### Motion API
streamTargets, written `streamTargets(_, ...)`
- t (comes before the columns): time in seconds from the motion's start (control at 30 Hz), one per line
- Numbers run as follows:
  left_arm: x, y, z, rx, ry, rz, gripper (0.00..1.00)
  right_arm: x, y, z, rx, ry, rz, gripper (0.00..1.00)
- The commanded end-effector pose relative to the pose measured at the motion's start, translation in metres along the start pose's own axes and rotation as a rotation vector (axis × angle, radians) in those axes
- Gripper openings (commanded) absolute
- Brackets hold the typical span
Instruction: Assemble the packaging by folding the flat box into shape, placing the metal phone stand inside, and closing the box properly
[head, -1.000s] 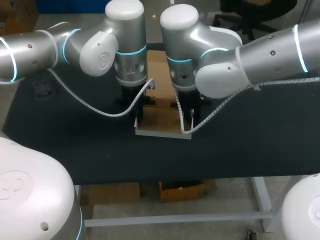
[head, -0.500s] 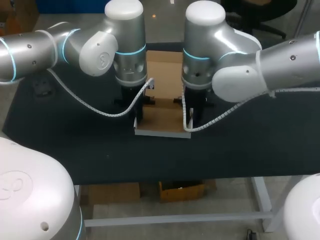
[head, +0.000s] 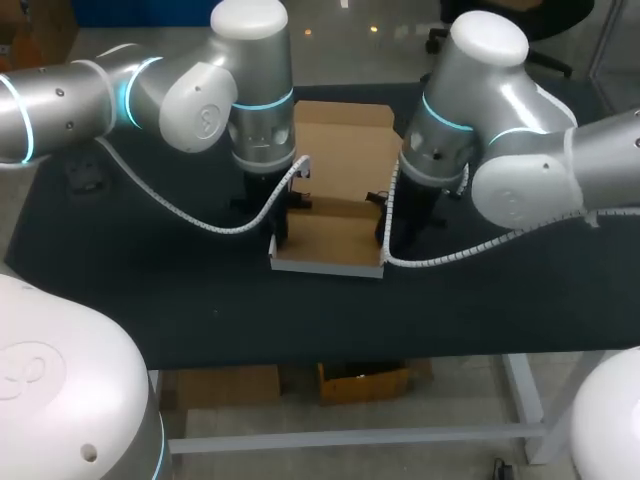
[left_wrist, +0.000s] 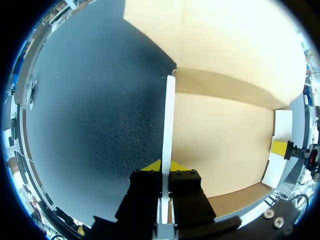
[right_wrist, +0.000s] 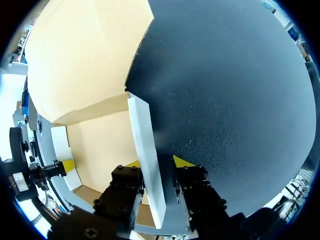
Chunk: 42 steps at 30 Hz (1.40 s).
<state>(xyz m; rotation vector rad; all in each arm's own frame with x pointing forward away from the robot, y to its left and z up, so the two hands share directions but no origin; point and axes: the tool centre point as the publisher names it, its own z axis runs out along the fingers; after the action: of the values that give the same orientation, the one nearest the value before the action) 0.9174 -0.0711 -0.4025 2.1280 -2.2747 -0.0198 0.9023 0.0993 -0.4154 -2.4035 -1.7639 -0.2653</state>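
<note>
At the middle of the surface (head: 500, 290) lies the half-formed box (head: 330, 240). The left end effector (left_wrist: 165, 165) pinches its upright left wall (left_wrist: 168, 125). The right end effector (right_wrist: 157, 162) straddles the right wall (right_wrist: 142, 130); whether it grips, I cannot tell.
</note>
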Motion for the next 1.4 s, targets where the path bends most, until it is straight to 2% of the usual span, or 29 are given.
streamTargets(0.03, -0.003, 0.000, 0.000, 0.000, -0.007, -0.002, 0.00, 0.002, -0.003, 0.001, -0.039, -0.010, 0.072, 0.27)
streamTargets(0.47, -0.003, 0.000, 0.000, 0.000, -0.007, -0.002, 0.00, 0.022, 0.000, -0.006, -0.040, -0.109, 0.066, 0.26)
streamTargets(0.77, -0.003, 0.000, 0.000, 0.000, -0.007, -0.002, 0.00, 0.024, -0.001, -0.006, -0.043, -0.174, 0.074, 0.23)
streamTargets(1.1, -0.003, 0.000, 0.000, 0.000, -0.007, -0.002, 0.00, 0.021, 0.002, -0.006, -0.063, -0.229, 0.103, 0.13)
streamTargets(1.4, -0.003, 0.000, 0.000, 0.000, -0.007, -0.002, 0.00, 0.017, 0.005, 0.003, -0.060, -0.284, 0.121, 0.09)
